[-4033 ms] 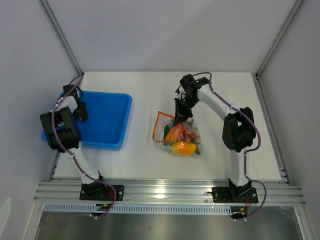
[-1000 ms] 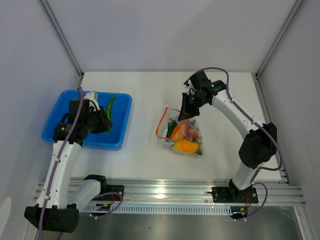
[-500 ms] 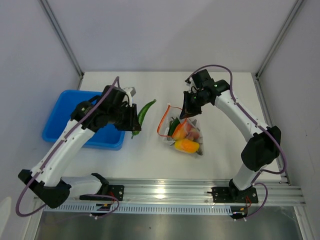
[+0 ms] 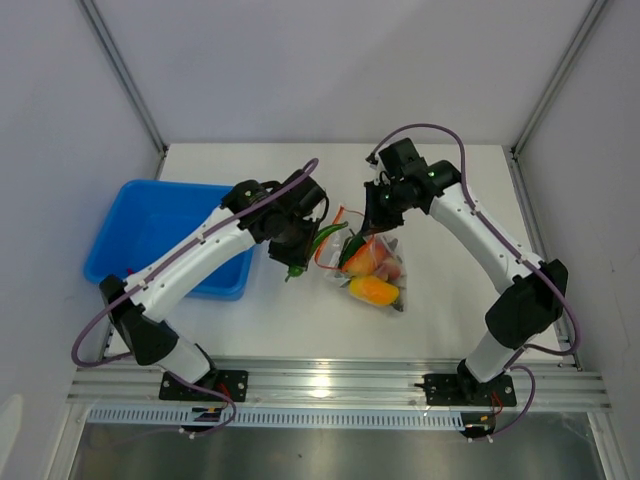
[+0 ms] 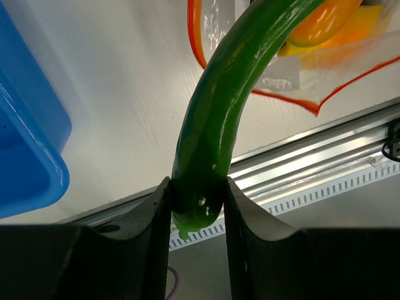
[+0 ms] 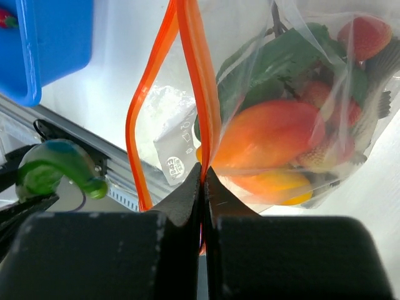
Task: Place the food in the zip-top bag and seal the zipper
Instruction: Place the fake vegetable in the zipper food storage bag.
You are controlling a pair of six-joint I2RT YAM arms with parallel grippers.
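Zip-top bag [image 4: 372, 268] lies on the white tabletop [image 4: 460, 300] near the centre, mouth facing the left arm and unsealed: the red-orange zipper [image 6: 190, 75] gapes in a long loop. Contents seen through the clear film: yellow-orange mango [image 6: 269, 134], a second yellow piece beneath it, several small red strawberries [image 6: 362, 34], and dark green pieces [image 6: 275, 62]. Blue tray [image 4: 140, 225] sits well apart at the left edge of the tabletop; the right wrist view shows a small red piece [image 6: 5, 17] inside it at the frame edge, and the left arm covers part of the tray from above. Left gripper [image 5: 197, 187]: jaws narrowed and clamped on the stem end of a slim green pepper [image 5: 219, 119], which is carried clear of the tabletop; its far end reaches across the bag's open mouth toward the mango, and whether the tip is inside the bag cannot be determined. Right gripper [image 6: 203, 178]: jaws closed tight, pinching one lip of the zipper and holding that edge raised. Enclosure: pale grey wall panels on three sides, aluminium posts at the rear corners, aluminium rail [image 4: 320, 385] along the near edge.
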